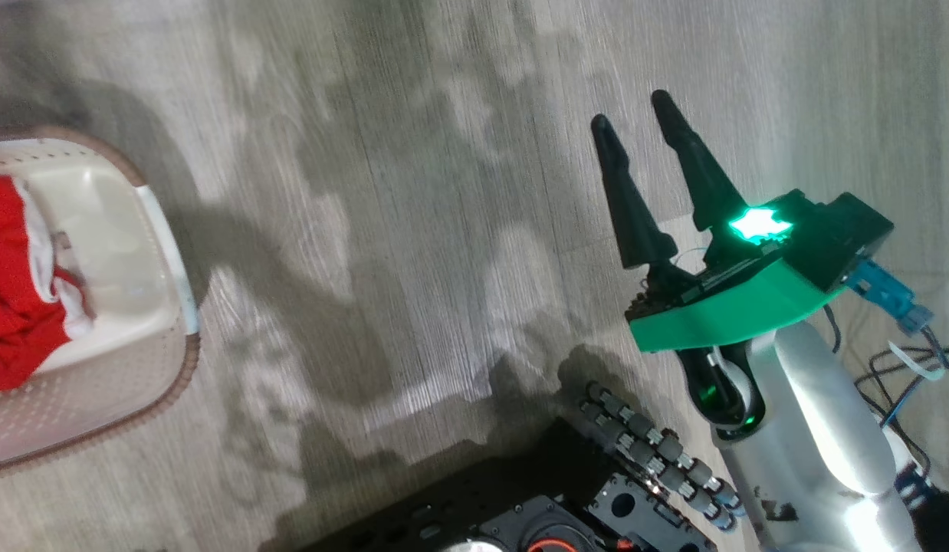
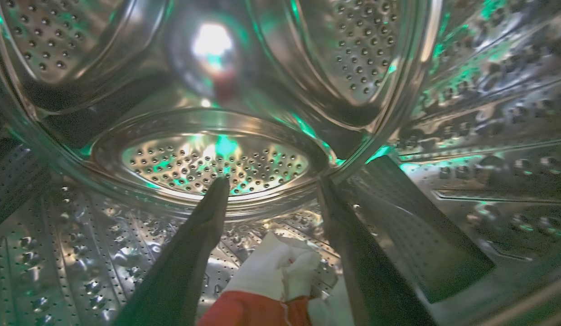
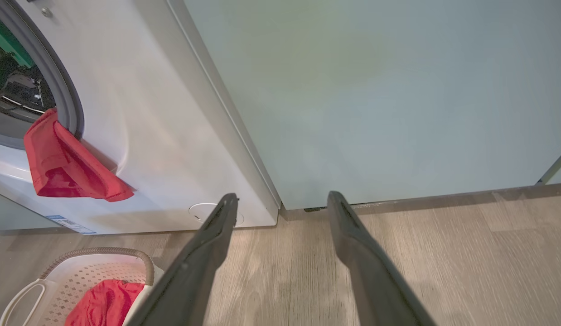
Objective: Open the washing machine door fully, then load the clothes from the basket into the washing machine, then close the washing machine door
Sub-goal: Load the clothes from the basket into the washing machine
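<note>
My left gripper [image 2: 272, 183] is open deep inside the steel drum [image 2: 217, 163] of the washing machine [image 3: 162, 127]. A red and white garment [image 2: 271, 276] lies on the drum floor between the roots of its fingers. Another red garment [image 3: 63, 167] hangs out over the grey door seal [image 3: 68, 90] and down the white front. On the floor stands the cream basket [image 1: 99, 383], its brown rim [image 3: 103, 250] in front of the machine, with red clothes [image 1: 7, 307] inside. My right gripper [image 1: 632, 111] is open above bare floor, right of the basket. The washing machine door is out of view.
A pale teal cabinet [image 3: 375, 90] stands right of the machine, its base meeting the wood-look floor [image 1: 413, 230]. A round flap [image 3: 201, 212] and a blue sticker [image 3: 67, 223] sit low on the washer's front. My dark base [image 1: 520, 514] and loose cables [image 1: 896, 368] lie near the right arm.
</note>
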{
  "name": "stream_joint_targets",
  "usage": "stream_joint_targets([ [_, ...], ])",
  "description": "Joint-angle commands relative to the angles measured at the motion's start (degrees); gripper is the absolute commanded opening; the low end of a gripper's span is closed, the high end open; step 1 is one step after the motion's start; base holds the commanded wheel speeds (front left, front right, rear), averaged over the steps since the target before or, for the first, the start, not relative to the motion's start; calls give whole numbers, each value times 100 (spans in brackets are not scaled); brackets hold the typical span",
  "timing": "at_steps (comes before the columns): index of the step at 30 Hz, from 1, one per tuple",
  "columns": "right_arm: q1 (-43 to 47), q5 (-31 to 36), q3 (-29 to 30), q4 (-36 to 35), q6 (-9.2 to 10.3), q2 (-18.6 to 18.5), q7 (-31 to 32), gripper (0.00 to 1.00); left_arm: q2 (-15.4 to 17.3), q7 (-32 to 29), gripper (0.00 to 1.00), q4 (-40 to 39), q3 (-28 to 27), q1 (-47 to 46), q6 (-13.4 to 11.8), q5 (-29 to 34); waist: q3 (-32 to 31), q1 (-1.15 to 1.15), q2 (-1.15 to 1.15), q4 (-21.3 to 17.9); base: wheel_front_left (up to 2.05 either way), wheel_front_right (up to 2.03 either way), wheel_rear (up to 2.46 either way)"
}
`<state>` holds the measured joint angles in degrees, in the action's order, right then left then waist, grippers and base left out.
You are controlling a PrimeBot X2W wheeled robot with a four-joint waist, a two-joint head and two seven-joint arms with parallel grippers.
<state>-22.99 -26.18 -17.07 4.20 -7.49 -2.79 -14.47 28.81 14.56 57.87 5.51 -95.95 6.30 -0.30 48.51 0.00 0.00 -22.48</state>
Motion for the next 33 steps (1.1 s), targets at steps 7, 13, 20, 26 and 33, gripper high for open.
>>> stream_joint_targets([
  [7, 305, 306, 212, -24, 0, -9, -52, 100, -93, 42, 100, -558, -111, 827, 26, -407, -605, 0, 0, 366, 0, 0, 0],
  [13, 371, 555, 426, -1, 0, -9, -52, 100, -356, 43, 100, -1021, -193, 1778, -18, -576, -1079, 0, 0, 652, 0, 0, 0],
  [20, 570, 876, 675, 69, 0, -9, -52, 100, -750, 43, 100, -1632, -336, 2947, -85, -726, -1666, 0, 0, 975, 0, 0, 0],
  [26, 817, 1131, 961, 38, 0, -9, -52, 100, -1159, 43, 100, -2531, -476, 4280, -137, -743, -2131, 0, 0, 1267, 0, 0, 0],
  [33, 1064, 1303, 1100, -4, 0, -9, -52, 100, -1578, 43, 100, -3598, -654, 5748, -295, -624, -2382, 0, 0, 1473, 0, 0, 0],
])
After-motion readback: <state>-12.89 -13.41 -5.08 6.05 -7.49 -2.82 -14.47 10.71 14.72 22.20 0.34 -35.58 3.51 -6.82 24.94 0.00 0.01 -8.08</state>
